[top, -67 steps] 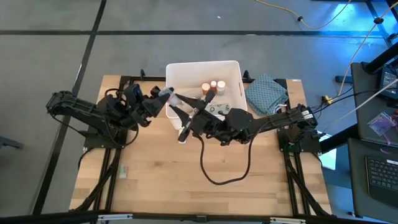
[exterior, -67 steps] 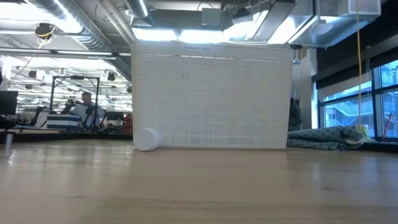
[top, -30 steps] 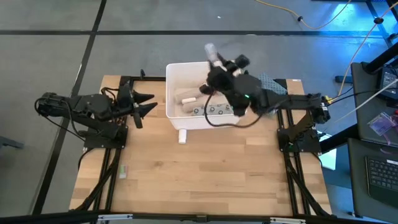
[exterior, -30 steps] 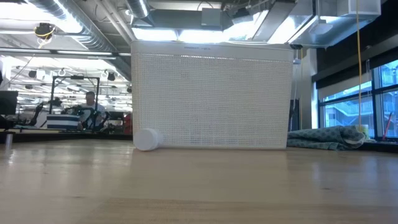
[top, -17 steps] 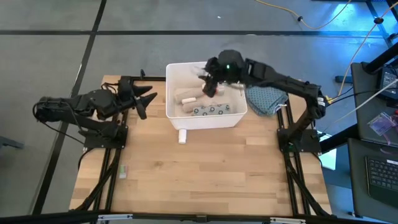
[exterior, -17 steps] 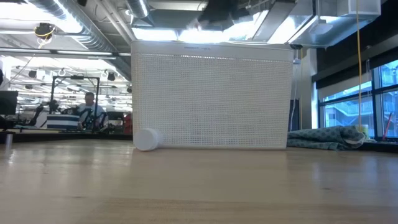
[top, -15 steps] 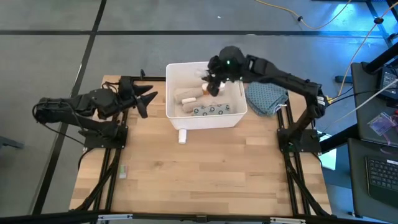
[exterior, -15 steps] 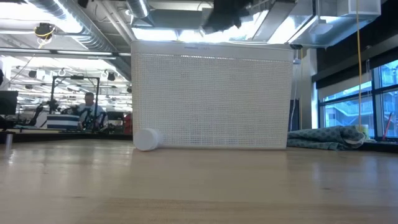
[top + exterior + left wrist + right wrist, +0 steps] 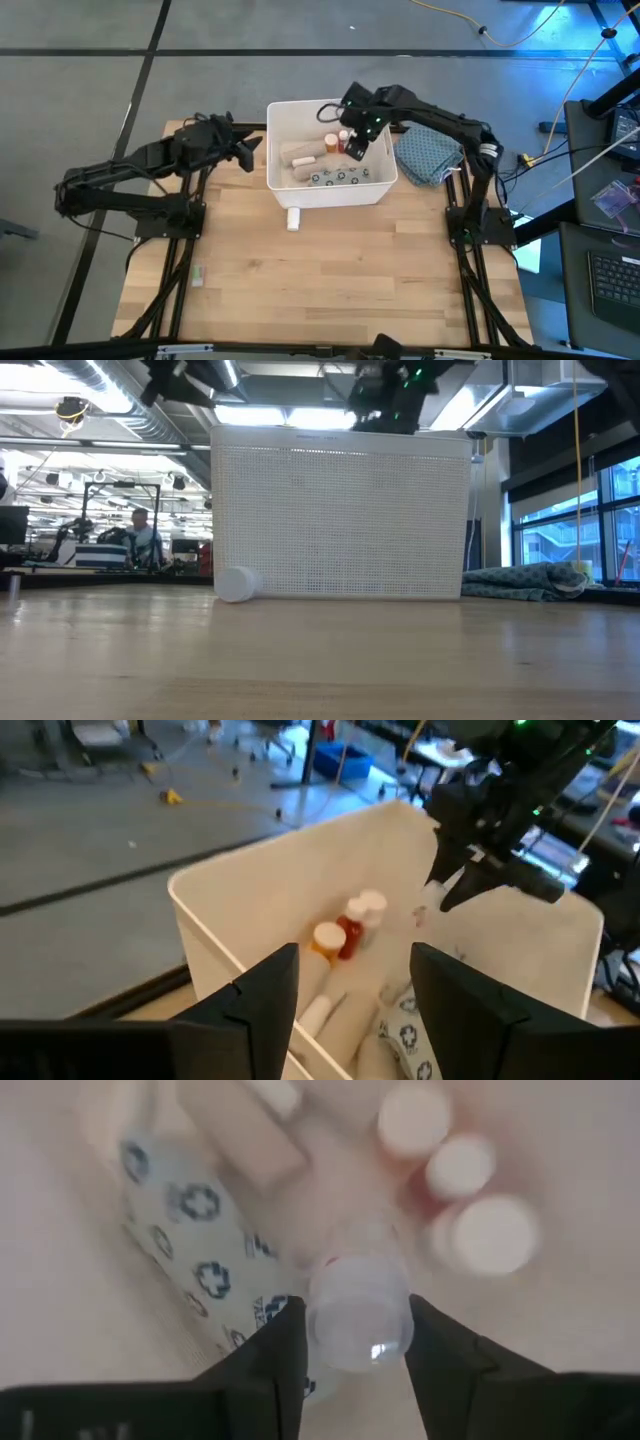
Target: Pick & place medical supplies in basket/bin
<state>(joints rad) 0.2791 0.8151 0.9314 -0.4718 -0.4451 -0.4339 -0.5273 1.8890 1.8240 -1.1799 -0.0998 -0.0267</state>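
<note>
The white bin [image 9: 276, 178] stands at the table's far middle. It holds a beige roll [image 9: 298, 156], a dotted packet [image 9: 340, 177] and white-capped red bottles [image 9: 350, 925]. My right gripper [image 9: 356, 143] points down over the bin's right part, shut on a pale tube [image 9: 358, 1315]. My left gripper [image 9: 246, 152] hovers open just left of the bin, with nothing between its fingers [image 9: 262, 1000]. A small white roll [image 9: 293, 218] lies on the table against the bin's near wall [image 9: 340, 520]. My right gripper pinches the pale tube between its two fingers, coming from above and pointing down. In the right wrist view the tube's rounded end [image 9: 360, 1292] shows end-on between the fingers. The tube hangs clear above the packet and bottles. Which part of its length is held is hidden.
A blue-grey patterned cloth [image 9: 428, 150] lies bunched to the right of the bin, also seen as a low heap [image 9: 530, 580] in the low view. The near half of the wooden table [image 9: 330, 290] has free room.
My right gripper has come down from high over the bin toward its right part and tipped over until it points down, carrying the tube with it. My left gripper has come lower and turned.
</note>
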